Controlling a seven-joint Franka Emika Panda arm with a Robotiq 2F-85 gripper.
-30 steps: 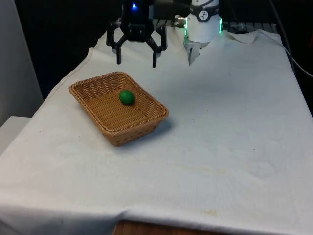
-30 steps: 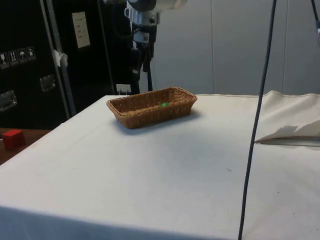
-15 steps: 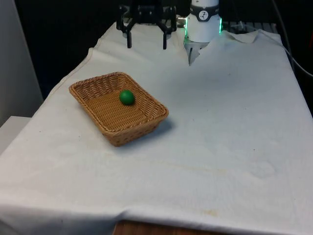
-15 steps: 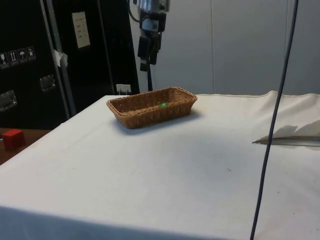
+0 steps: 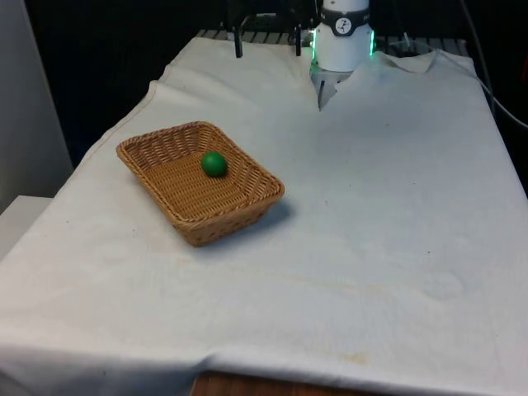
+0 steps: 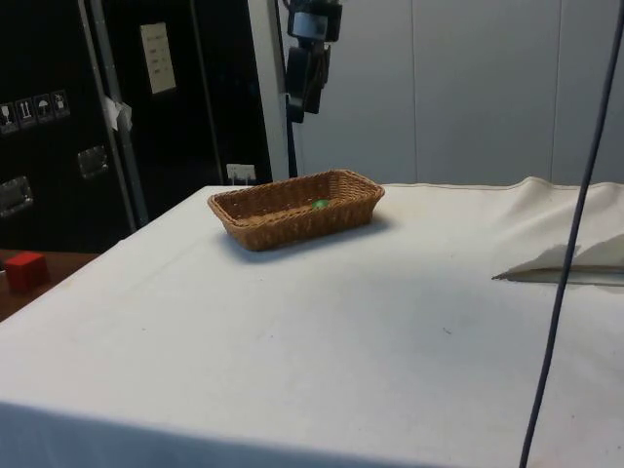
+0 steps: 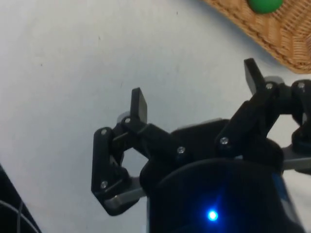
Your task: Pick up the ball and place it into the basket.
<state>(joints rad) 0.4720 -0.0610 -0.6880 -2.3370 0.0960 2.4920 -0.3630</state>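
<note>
Basket [image 5: 200, 182] is the one obstacle on the cloth [image 5: 371, 231] — sits left of centre in front view, upper left-centre in side view [image 6: 297, 208]. Its raised woven rim walls in the ball [image 5: 214, 163], so approach is from above; top is open. Right half & lower part of front frame: bare cloth, free passage. Gripper [image 7: 194, 97] hangs high, fingers [image 7: 139, 104] spread, nothing between them.

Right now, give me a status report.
Gripper open, empty, high above the cloth. Green ball in the basket. Nothing in the way.
</note>
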